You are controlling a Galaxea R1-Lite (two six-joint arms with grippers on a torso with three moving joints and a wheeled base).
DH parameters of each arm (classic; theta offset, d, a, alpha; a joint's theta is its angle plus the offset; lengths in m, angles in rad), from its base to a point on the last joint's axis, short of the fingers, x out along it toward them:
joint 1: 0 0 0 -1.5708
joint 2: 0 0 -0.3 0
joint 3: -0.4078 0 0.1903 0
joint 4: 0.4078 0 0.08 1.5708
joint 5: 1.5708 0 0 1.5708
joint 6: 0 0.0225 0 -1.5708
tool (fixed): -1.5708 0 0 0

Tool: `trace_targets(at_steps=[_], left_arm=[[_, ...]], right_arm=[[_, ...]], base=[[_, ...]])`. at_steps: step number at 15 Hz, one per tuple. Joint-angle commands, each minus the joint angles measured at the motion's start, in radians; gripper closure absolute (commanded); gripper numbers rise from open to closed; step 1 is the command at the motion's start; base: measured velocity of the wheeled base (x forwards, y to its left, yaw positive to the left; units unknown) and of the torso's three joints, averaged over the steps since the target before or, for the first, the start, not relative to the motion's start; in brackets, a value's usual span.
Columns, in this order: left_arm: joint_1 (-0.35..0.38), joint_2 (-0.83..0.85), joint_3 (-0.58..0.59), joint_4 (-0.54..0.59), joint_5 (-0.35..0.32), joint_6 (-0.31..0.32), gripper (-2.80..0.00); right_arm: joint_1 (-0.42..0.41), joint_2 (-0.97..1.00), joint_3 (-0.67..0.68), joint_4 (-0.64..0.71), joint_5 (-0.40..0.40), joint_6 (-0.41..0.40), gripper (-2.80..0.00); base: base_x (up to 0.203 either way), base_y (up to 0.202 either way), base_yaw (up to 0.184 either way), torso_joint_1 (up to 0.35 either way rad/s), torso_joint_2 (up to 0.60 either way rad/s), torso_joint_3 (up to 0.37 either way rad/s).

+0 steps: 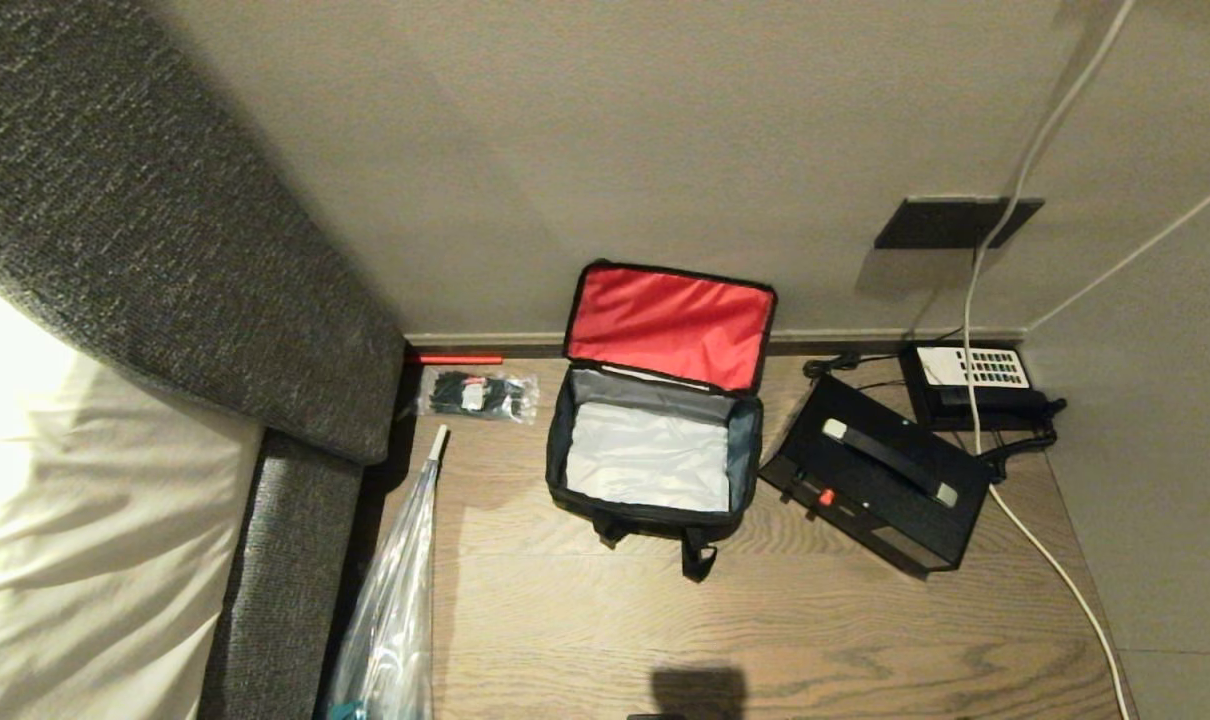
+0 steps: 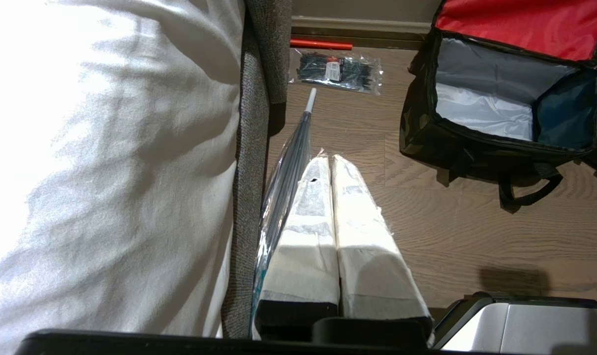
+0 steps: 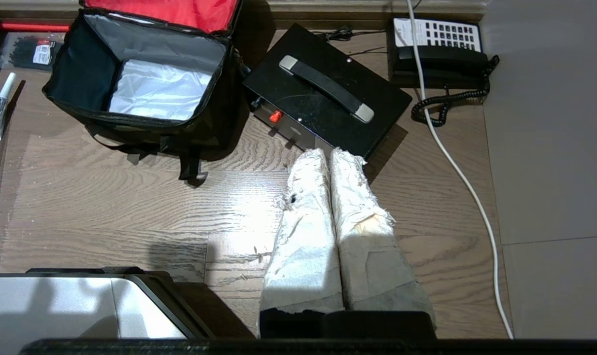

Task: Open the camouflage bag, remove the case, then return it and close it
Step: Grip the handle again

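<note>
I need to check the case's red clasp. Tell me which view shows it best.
The right wrist view: the case lies whole and close, its red clasp plain on the front edge. The head view shows the clasp smaller and farther off. The left wrist view shows only a sliver of the case, without the clasp.

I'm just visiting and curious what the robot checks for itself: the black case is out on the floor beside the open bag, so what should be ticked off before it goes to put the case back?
1. Camouflage bag lid open, red lining up: ok.
2. Bag interior free of other things: ok, only pale lining shows.
3. Case within sight, strap handle facing up: ok; it lies on the floor to the robot's right of the bag.
4. White cable clear of the case: ok, it runs beside it.
5. Right hand ready to grasp: not ok, fingers shut.
6. Left hand ready: not ok, shut, above the floor beside the umbrella.
</note>
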Motion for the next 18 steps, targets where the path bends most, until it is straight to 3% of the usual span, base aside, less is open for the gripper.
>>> trace_targets(at_steps=[1, 18], left_arm=[[0.001, -0.002, 0.002, 0.0, 0.0, -0.001, 0.0], [0.001, -0.002, 0.002, 0.0, 0.0, -0.001, 0.0]], right_arm=[[0.0, 0.002, 0.0, -0.001, 0.0, 0.0, 0.0], [0.0, 0.002, 0.0, -0.001, 0.0, 0.0, 0.0]], base=[[0.0, 0.0, 0.0, 0.0, 0.0, 0.0], [0.0, 0.0, 0.0, 0.0, 0.0, 0.0]])
